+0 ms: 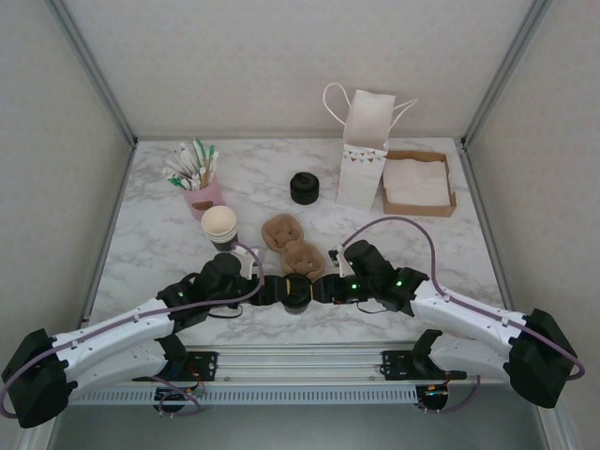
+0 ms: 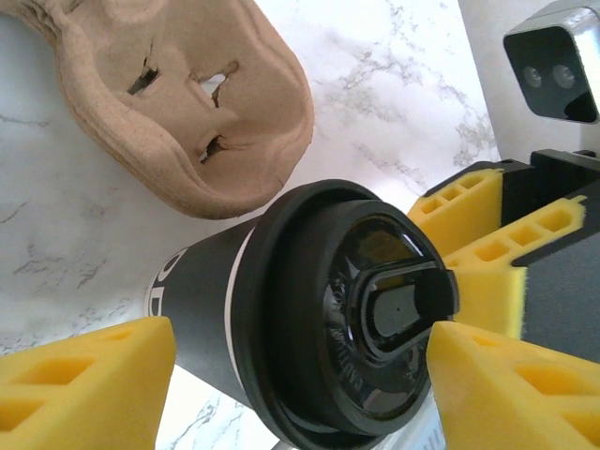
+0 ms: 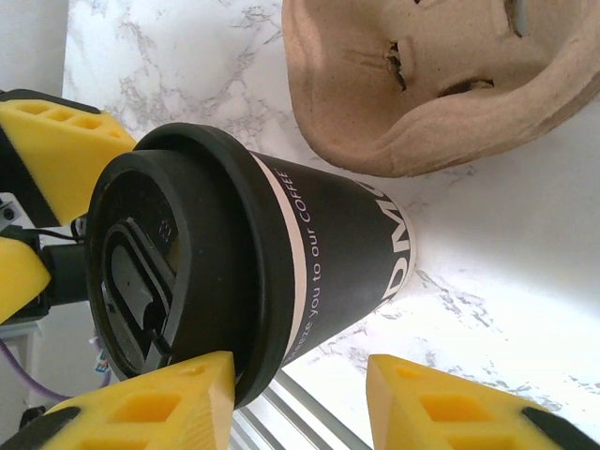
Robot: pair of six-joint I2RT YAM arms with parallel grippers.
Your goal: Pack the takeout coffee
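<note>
The takeout coffee (image 1: pixel 298 292), a dark paper cup with a round black lid, stands on the marble table near the front edge, between both grippers. In the left wrist view the takeout coffee (image 2: pixel 281 309) lies between the yellow pads of my left gripper (image 2: pixel 300 375), one pad by the cup wall and one by the lid, but it is not shut on it. My right gripper (image 3: pixel 300 394) is open. One of its fingers (image 3: pixel 178 398) rests against the lid rim of the takeout coffee (image 3: pixel 309 253), and bare table shows between its jaws. From above, left gripper (image 1: pixel 279 291) and right gripper (image 1: pixel 321 289) flank the cup.
Brown pulp cup carriers (image 1: pixel 291 246) lie just behind the cup. Farther back stand a white paper bag (image 1: pixel 366 150), a cardboard box of napkins (image 1: pixel 419 185), a pile of black lids (image 1: pixel 304 188), a stack of lidless cups (image 1: pixel 219 225) and a pink holder of sticks (image 1: pixel 202 183).
</note>
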